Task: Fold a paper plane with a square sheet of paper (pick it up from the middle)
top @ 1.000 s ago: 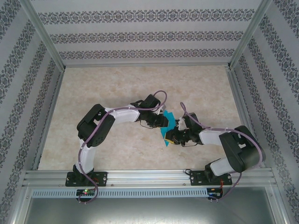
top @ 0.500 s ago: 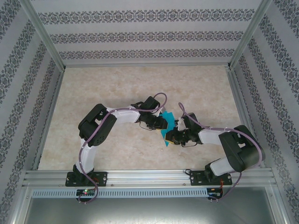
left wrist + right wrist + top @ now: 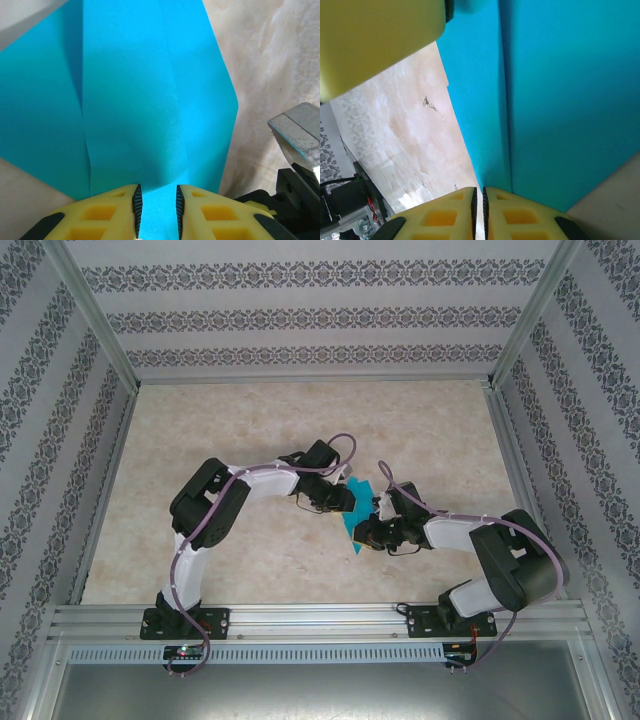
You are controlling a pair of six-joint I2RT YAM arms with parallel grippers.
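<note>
1. Left pincer (image 3: pixel 156 212): the yellow plastic fingers (image 3: pixel 112 215) with black ribbed pads are standing a narrow slot apart, not spread wide. The thin turquoise-blue paper sheet (image 3: pixel 135 100) is filling that slot and running on past the tips. Cannot tell if the pads are actually squeezing it.
2. Right pincer (image 3: pixel 479 202): its yellow fingers are pressing almost together, with only a hairline slit showing. It is pinching the sheet's near edge, right beside the spot where a long straight crease is running down to the tips.
3. Right wrist view: one blocky yellow finger of the left pincer is sitting at the sheet's far edge, its black pad touching the paper.
4. Top view: both pincers are meeting near the middle of the beige marbled worktop (image 3: pixel 250 420), slightly right of centre. The sheet is sitting between them, angled. Cannot tell from above if it is touching the worktop.
5. Sheet: matte, plain and unmarked, creased rather than flat. Two lengthwise creases are showing in the left wrist view, with darker and lighter bands alongside them. The right side is tapering along angled edges to a blunt corner.
6. Worktop: smooth stone-look surface, showing past the sheet's edges in both wrist views.
</note>
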